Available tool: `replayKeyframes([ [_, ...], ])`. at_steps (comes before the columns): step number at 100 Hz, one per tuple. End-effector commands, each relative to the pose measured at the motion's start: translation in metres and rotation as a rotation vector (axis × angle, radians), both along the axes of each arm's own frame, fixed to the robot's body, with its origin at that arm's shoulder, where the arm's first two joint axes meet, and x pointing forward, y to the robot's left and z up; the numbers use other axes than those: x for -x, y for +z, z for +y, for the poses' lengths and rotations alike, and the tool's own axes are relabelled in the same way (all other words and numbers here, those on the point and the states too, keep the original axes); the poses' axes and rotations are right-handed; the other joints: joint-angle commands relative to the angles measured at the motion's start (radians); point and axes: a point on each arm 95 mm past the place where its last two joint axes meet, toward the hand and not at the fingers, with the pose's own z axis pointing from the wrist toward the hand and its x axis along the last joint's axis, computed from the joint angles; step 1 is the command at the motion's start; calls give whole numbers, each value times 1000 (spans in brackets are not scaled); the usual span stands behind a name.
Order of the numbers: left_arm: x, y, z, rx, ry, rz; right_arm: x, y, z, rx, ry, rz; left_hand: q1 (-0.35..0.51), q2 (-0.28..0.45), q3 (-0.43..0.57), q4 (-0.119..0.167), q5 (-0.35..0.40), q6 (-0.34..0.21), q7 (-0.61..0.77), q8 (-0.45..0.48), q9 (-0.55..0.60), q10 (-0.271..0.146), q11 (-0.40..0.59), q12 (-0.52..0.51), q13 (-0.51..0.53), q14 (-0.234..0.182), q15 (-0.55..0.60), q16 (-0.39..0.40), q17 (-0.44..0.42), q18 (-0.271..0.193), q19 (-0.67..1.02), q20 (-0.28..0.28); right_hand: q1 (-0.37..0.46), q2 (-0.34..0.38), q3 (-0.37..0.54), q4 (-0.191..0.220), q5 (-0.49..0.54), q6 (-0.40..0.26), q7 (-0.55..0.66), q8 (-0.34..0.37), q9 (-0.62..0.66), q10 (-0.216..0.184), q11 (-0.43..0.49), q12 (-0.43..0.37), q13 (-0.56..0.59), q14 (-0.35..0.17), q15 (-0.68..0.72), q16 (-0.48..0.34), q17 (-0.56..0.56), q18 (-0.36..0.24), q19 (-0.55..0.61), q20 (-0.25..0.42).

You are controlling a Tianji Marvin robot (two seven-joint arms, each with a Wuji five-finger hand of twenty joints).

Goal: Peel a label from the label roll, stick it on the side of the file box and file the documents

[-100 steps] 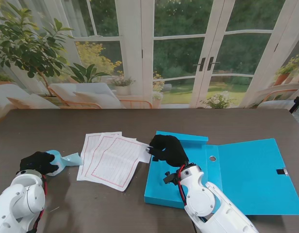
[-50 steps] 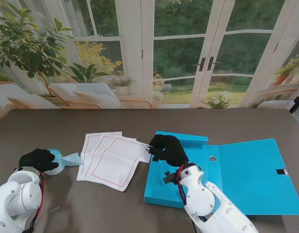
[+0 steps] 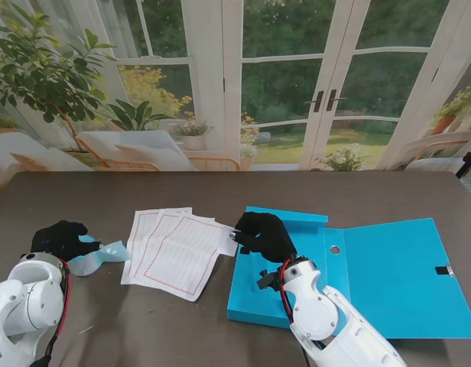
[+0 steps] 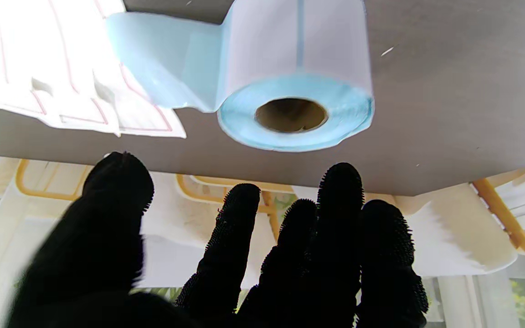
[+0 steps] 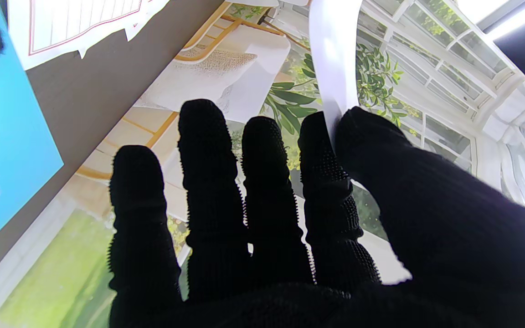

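The label roll [image 4: 296, 82] lies on the dark table with its blue backing strip [image 3: 98, 256] trailing toward the documents [image 3: 174, 248]. My left hand [image 3: 60, 238] hovers over the roll with its fingers [image 4: 230, 237] spread and holds nothing. The stand view hides most of the roll behind this hand. My right hand [image 3: 262, 235] sits over the left edge of the open blue file box [image 3: 297, 290]. It pinches a white label [image 5: 335, 59] between thumb and index finger. The printed documents, fanned out, lie between the roll and the box.
The box's lid [image 3: 404, 275] lies flat and open to the right, with a small black clasp [image 3: 444, 269] at its far edge. The table's far edge [image 3: 235, 173] runs in front of a garden backdrop.
My left hand has come off the label roll and shifted a little farther from me. The right hand and its label have not moved.
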Motion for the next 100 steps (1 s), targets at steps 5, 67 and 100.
replayKeyframes([
  [5,-1,10,-11,31,-40,-37,1,-1,4,-3,11,2,-34,-27,204,33,25,10,-9,-1,44,-24,18,31,22,36,10,4,3,5,13,20,77,72,10,11,22,-87,92,39,-11,6,14,-10,36,1,10,4,-136,-5,30,-14],
  [67,-5,16,-90,707,-259,-121,-21,26,5,37,-78,-73,-7,79,219,21,124,13,-18,-21,204,28,-7,40,-29,162,-111,-33,-80,123,-54,-3,71,62,22,11,26,-91,92,37,-8,3,18,-10,39,-3,11,3,-130,0,33,-14],
  [100,-11,9,-127,842,-365,-68,-26,35,11,38,-93,-81,3,81,168,25,101,-7,-49,-39,151,42,-33,37,-99,167,-162,-36,-158,110,-100,20,73,52,27,24,27,-89,93,36,-7,4,18,-11,41,-1,11,3,-129,1,34,-15],
])
